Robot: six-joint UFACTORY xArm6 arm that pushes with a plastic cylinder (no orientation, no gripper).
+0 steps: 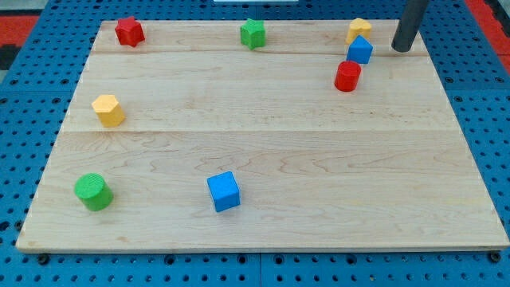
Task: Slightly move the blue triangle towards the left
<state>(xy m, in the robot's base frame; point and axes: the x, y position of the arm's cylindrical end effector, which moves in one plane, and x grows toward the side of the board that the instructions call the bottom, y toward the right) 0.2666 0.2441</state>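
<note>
A: Tip (401, 49) stood at tabletop (263, 151) top right, just right of the blue triangle (360, 50), apart from it.

B: Fingers?

A: None; bare rod, nothing to clench.

B: Progress?

A: Judged unstarted. Triangle sat between yellow block (358, 29) and red cylinder (347, 76); leftward push remained.

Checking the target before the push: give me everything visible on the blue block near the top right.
The blue triangle is a small solid block, glossy like painted wood or plastic, sitting flat near the wooden board's top right. A yellow block sits right behind it, apparently touching. A red cylinder stands just below and left, close but apart. My tip is to its right with a gap, not touching.
</note>
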